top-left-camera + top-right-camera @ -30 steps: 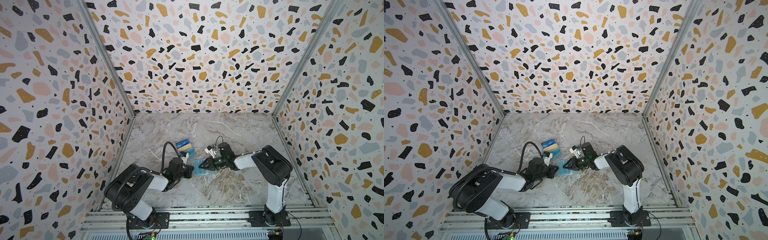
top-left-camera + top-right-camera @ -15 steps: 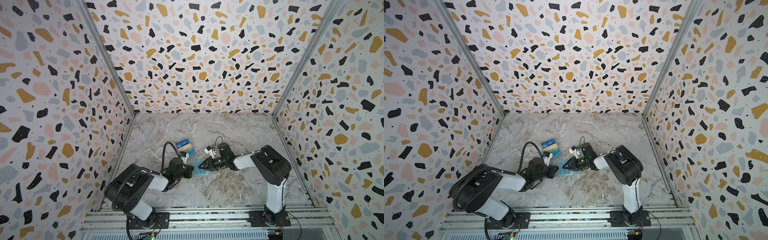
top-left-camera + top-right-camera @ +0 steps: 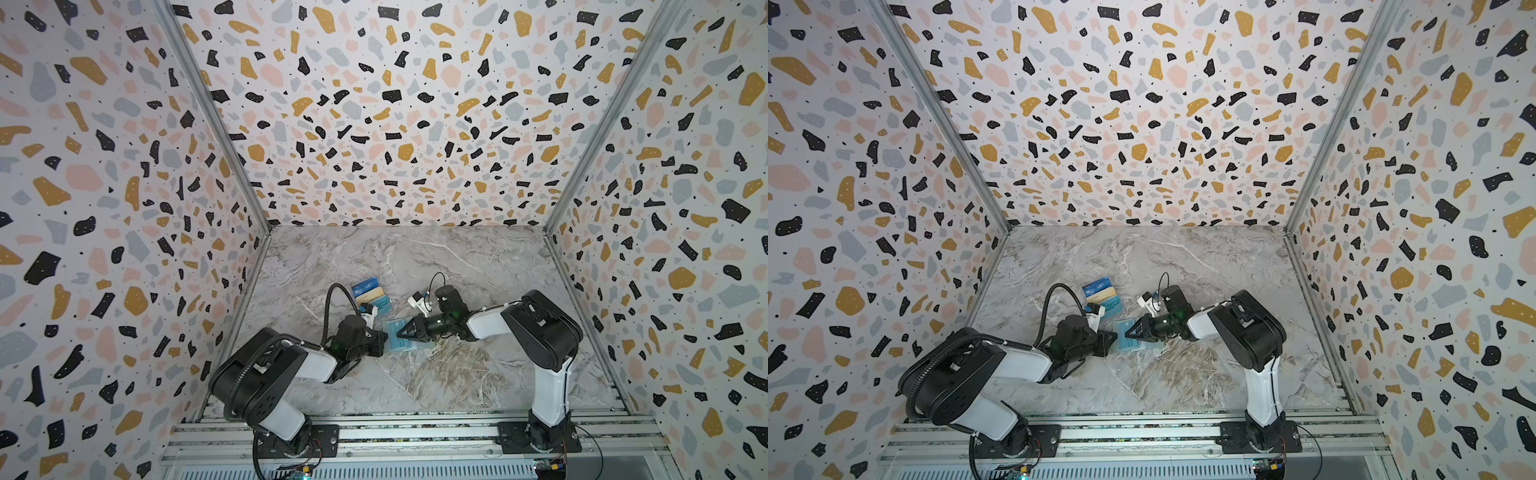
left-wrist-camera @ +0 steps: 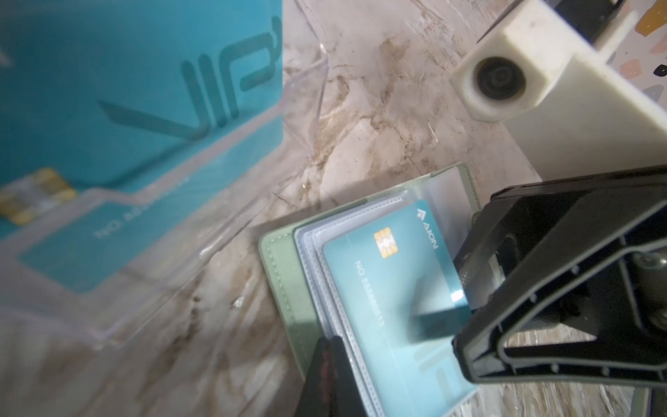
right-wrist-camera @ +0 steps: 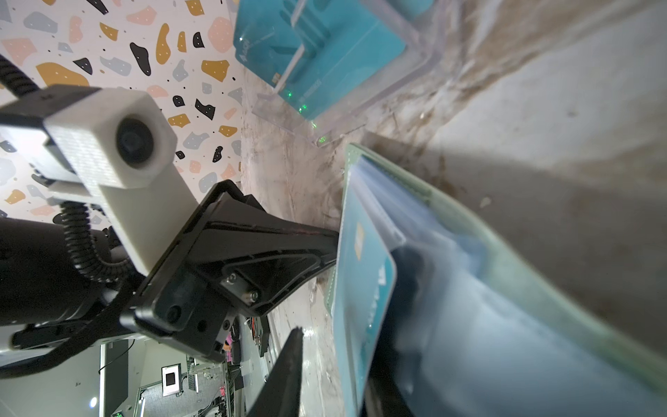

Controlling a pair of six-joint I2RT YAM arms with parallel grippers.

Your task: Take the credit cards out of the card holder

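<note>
In both top views the mint-green card holder (image 3: pixel 398 342) (image 3: pixel 1134 342) lies open on the veined grey marble table (image 3: pixel 436 386) (image 3: pixel 1163 382), low in the middle, between the arms. The left end effector (image 3: pixel 383 341) (image 3: pixel 1112 338), a black wedge, meets its left edge. The right end effector (image 3: pixel 400 332) (image 3: pixel 1128 332) reaches over it from the right. Just behind, a blue card (image 3: pixel 365 286), a tan card (image 3: pixel 372 296) and a VIP card (image 3: pixel 384 304) stand stepped one above another.

The left wrist view shows the holder's cover (image 4: pixel 279 274) as soft, matte and stitched along its rim, with glossy clear sleeves stacked inside. A smooth teal card (image 4: pixel 375 307) with a gold chip and rounded corners lies among the top sleeves. Whether it is free of its sleeve cannot be told. The left end effector (image 4: pixel 326 375) is closed to a narrow black tip resting on the sleeves' edge. The ribbed black frame of the right end effector (image 4: pixel 460 314) meets the card's far edge. The VIP card (image 4: pixel 144 90) stands in a clear stand (image 4: pixel 216 202) of thin angular plastic.

In the right wrist view the right end effector (image 5: pixel 350 296) has its jaws partly apart, one finger on each side of the teal card (image 5: pixel 361 285). A strip of table shows between the nearer finger and the card. The left end effector (image 5: pixel 332 245) touches the holder's (image 5: pixel 523 252) edge.
</note>
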